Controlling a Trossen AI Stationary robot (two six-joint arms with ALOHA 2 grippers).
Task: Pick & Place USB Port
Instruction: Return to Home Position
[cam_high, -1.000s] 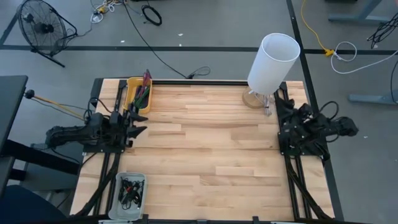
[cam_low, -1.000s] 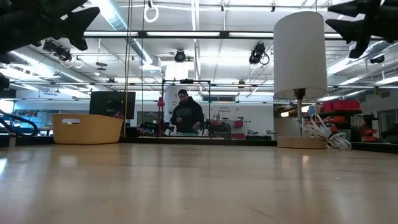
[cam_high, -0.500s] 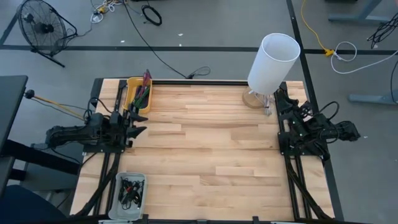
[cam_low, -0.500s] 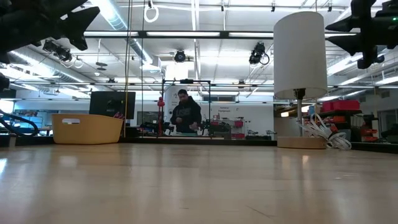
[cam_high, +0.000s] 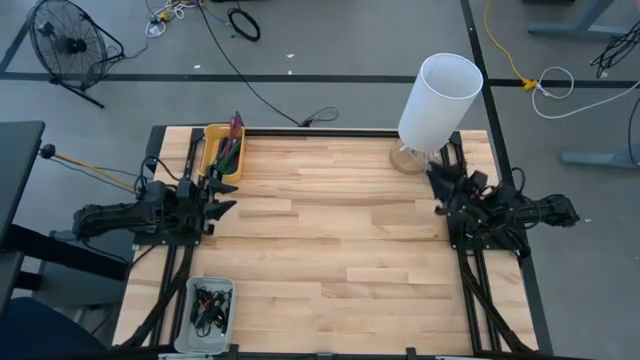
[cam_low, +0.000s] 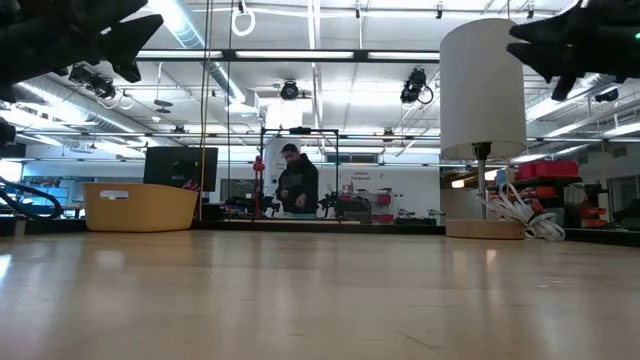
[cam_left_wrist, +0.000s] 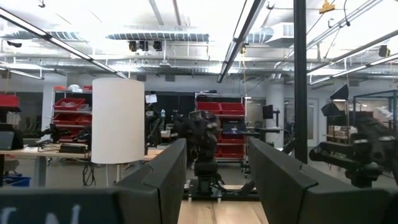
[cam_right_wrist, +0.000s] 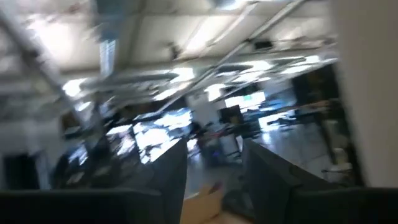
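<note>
Left tool (cam_high: 227, 197) sits at the tabletop's (cam_high: 340, 230) left edge, just beside the yellow bin (cam_high: 208, 150), spread open, nothing held. Right tool (cam_high: 438, 190) is at the right edge near the white lamp (cam_high: 440, 95), also spread, empty. Coloured cables (cam_high: 230, 150) are in the yellow bin. Only the high view shows black cables (cam_high: 210, 305) in the gray bin (cam_high: 191, 310). Only the low view shows a person (cam_low: 298, 185) behind.

Inspection found one bench (cam_high: 340, 240); two bins, a yellow bin (cam_high: 207, 150) and a gray bin (cam_high: 212, 283); one lamp (cam_high: 438, 100); two arms, left arm (cam_high: 130, 218) and right arm (cam_high: 505, 212); one fan (cam_high: 62, 40); one person (cam_low: 298, 185).
</note>
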